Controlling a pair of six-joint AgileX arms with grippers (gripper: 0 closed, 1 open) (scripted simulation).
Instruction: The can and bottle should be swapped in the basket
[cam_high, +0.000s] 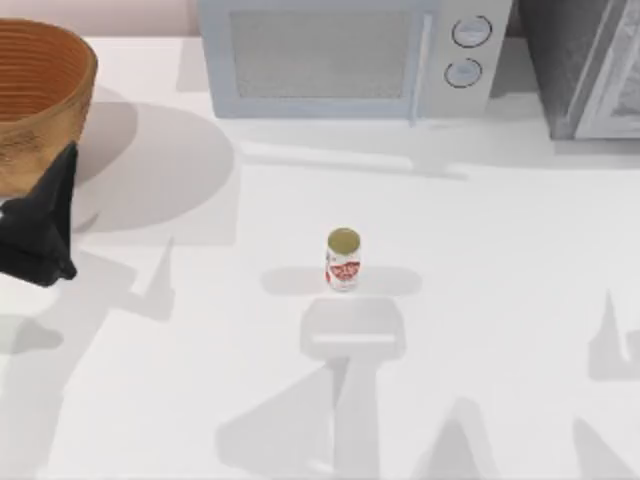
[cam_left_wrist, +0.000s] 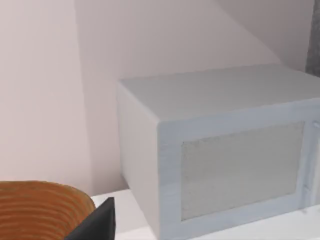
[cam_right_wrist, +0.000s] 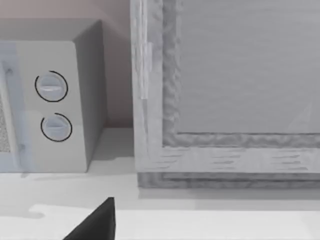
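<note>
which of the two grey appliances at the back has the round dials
The microwave, the pale one behind the can, with two round dials stacked beside its door. The darker grey appliance in the table's far right corner shows no dials.

You have one can standing on the table, one wicker basket at the left edge, and one microwave at the back. One grey framed cabinet sits to the microwave's right. The microwave carries two round dials.
</note>
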